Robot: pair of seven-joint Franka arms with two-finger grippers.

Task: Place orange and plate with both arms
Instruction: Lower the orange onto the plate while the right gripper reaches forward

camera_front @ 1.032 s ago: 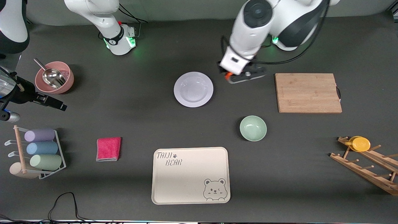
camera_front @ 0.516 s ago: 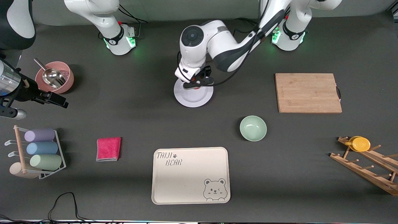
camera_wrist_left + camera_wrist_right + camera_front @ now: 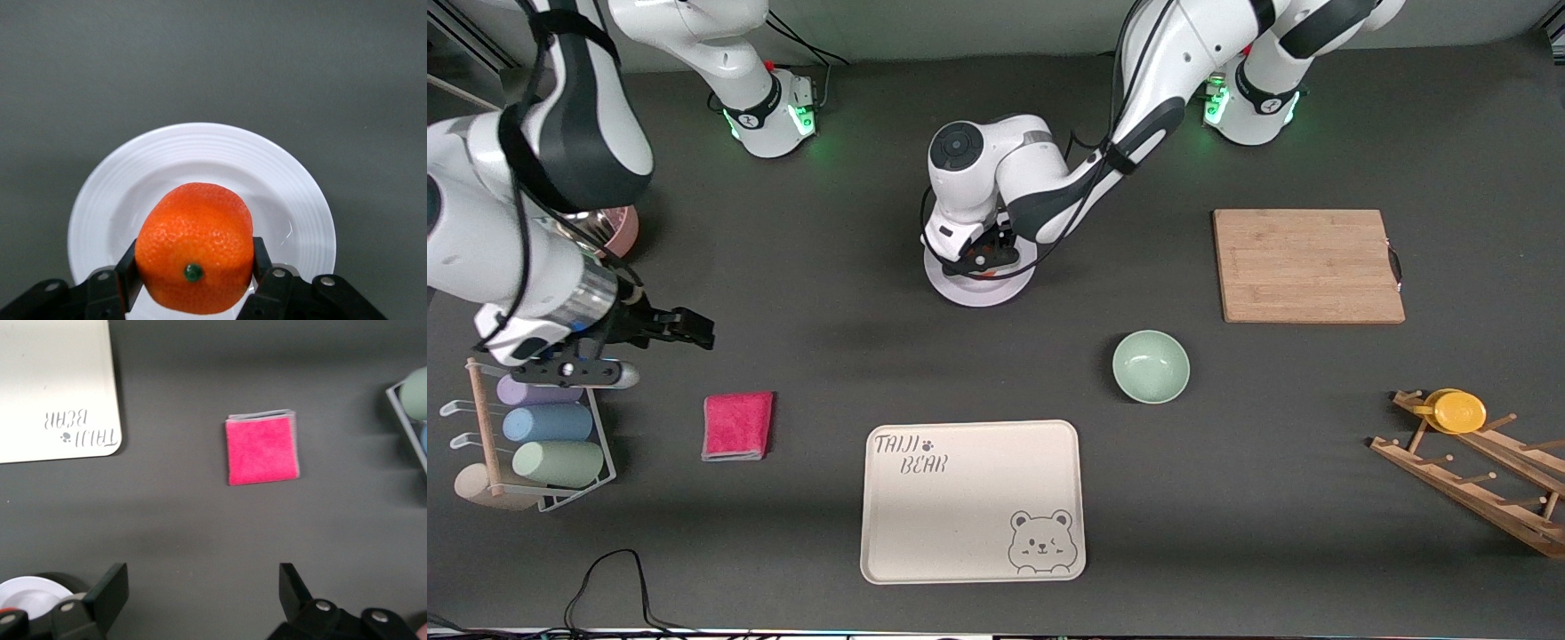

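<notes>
Your small bright-orange orange (image 3: 194, 259) sits clamped in the left gripper (image 3: 985, 260), now low over the round glossy white plate (image 3: 127, 180) — a second ago it hung off the plate toward the wooden board. The right gripper (image 3: 660, 327), fingers spread and empty, has swung in above the pink folded cloth (image 3: 261, 451).

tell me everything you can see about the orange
The orange is small, round and bright orange, with dimpled peel and a tiny dark green stem dot facing the left wrist camera. The left tool is shut on it, one black finger pressed to each side. It hangs over the white plate, above the well; whether it touches the plate cannot be told. In the front view only a sliver of orange shows under the arm.
</notes>
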